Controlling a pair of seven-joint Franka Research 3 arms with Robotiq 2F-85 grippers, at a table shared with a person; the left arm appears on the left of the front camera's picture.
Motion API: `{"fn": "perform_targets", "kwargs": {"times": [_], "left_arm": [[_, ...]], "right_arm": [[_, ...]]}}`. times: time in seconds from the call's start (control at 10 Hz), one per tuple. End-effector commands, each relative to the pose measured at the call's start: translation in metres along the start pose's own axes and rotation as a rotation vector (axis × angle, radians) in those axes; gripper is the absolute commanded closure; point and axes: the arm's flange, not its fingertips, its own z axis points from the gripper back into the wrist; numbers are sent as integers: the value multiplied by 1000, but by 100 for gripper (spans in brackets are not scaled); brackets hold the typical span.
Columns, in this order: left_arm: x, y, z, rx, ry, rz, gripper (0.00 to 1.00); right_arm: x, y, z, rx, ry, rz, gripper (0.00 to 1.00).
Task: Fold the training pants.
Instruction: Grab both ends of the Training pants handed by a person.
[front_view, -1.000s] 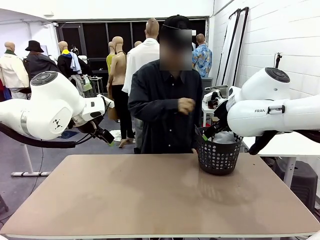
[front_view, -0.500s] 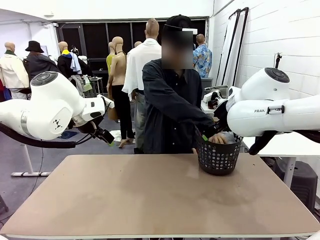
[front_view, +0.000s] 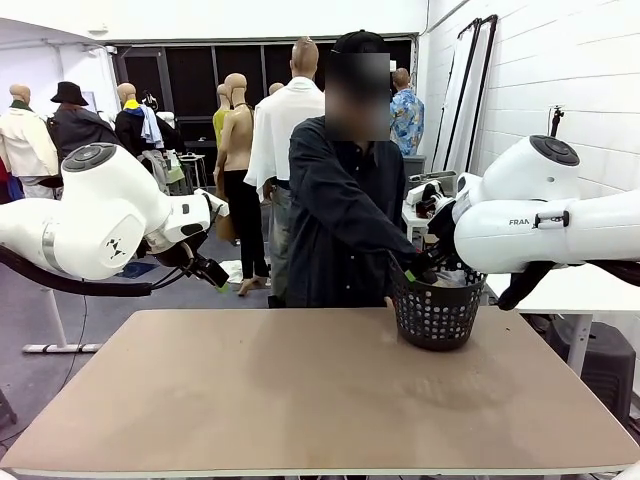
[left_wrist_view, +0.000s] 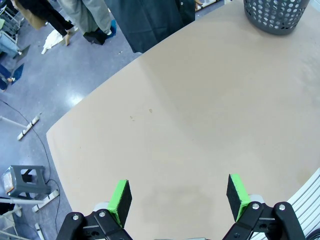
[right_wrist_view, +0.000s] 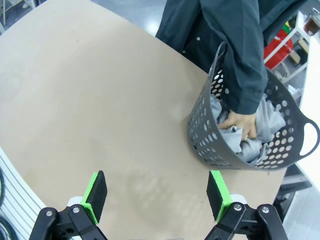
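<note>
Both spread, left gripper (left_wrist_view: 178, 197) and right gripper (right_wrist_view: 156, 200) wait as the person's hand (right_wrist_view: 240, 125) now grips light-grey jersey training pants (right_wrist_view: 227, 144) inside the black perforated basket (right_wrist_view: 200, 131).

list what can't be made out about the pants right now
- Right wrist view: training pants lie bunched in the basket; waistband and drawstring hidden in the folds.
- Same view: the person's hand covers their middle.
- Front view: basket wall and the person's sleeve mostly hide the pants.
- Left wrist view: basket cut off by the top edge, contents unseen.
</note>
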Motion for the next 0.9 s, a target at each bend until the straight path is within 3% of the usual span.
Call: {"fn": "perform_targets", "kwargs": {"times": [0.0, 0.8], "left_arm": [[0, 0, 0, 0, -1, -12, 0], [0, 0, 0, 0, -1, -12, 0]], "right_arm": [[0, 0, 0, -1, -3, 0, 0], [0, 0, 0, -1, -3, 0, 0]]}}
